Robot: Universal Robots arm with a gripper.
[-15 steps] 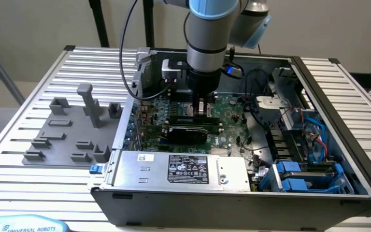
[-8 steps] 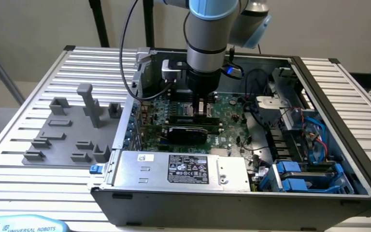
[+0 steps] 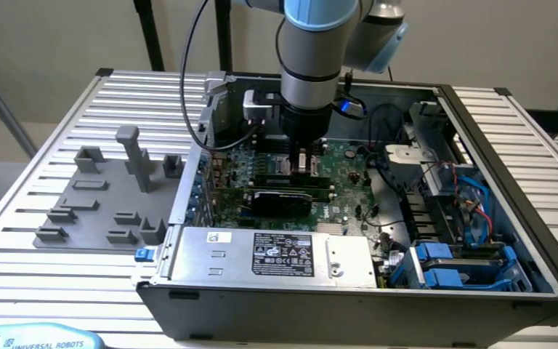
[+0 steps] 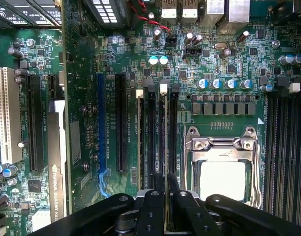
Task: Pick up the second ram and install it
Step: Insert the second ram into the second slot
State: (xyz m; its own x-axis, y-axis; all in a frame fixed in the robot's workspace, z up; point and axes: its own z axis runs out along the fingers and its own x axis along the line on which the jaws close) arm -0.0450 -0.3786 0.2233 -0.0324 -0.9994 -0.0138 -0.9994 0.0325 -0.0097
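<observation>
While the open computer case (image 3: 511,153) holds the green motherboard (image 4: 229,54), a power supply (image 3: 279,256) and blue drive bays (image 3: 453,267), the gripper (image 4: 166,189) reaches down inside it, fingers (image 4: 152,206) pinching the second ram (image 4: 163,142) edge-on (seen from the wrist as a thin strip). Its long axis runs along the black memory slots (image 4: 151,137) beside the CPU socket (image 4: 221,169), where it stands.

Exterior high, wrist close over motherboard (image 4: 224,73)
</observation>
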